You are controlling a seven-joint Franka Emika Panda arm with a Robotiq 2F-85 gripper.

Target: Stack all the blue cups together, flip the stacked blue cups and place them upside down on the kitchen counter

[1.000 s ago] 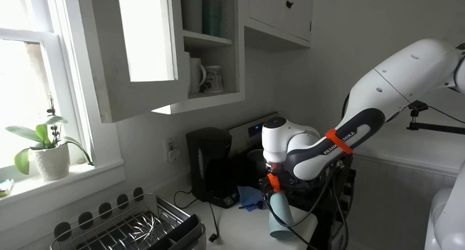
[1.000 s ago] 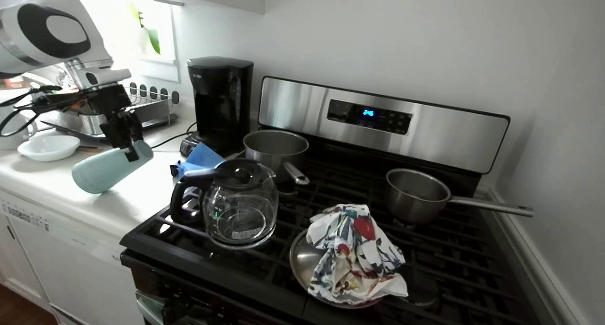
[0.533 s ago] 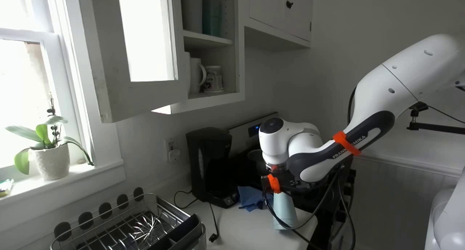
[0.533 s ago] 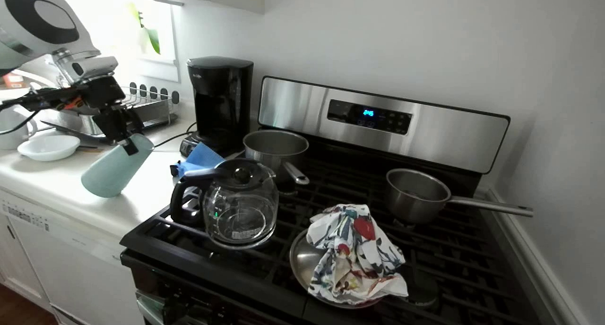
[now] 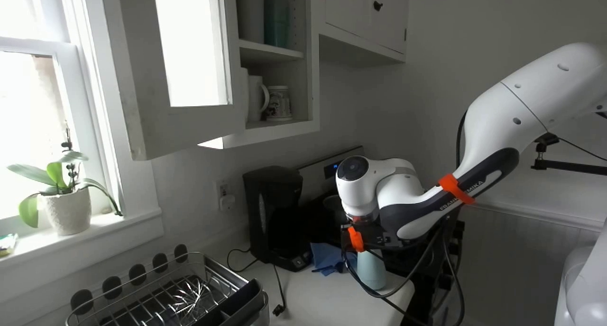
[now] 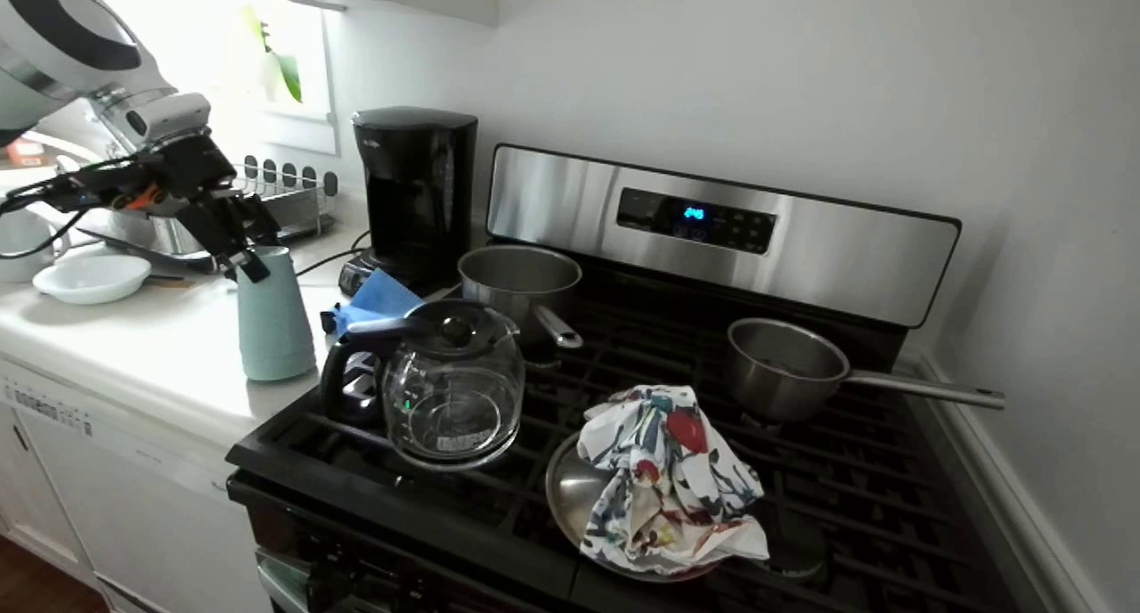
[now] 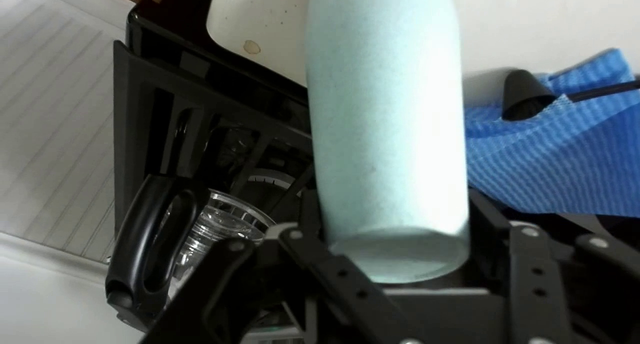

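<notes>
Evidently the setting-down step is in hand. The gripper (image 7: 393, 219) is clamped on the blue cups (image 6: 276, 319), one jaw on each side near the narrow end, and holds them as a single tall stack. In an exterior view that stack is close to upright, narrow end at the top and wide end below, so the flip looks done or nearly so. A faint line just above the lower rim suggests nested cups, but how many cannot be told. They are over the kitchen counter (image 6: 134, 328), at the end by the stove (image 6: 374, 479), near the glass carafe (image 6: 454, 390) and the blue cloth (image 6: 378, 301); whether the rim touches the surface is unclear. Next, I judge, the gripper should correct any lean, lower straight until the rim sits flat all round, then part its jaws evenly and draw back without brushing the sides. A spot farther from the counter's edge would be safer, since a hurried release might tip the stack toward the carafe.
</notes>
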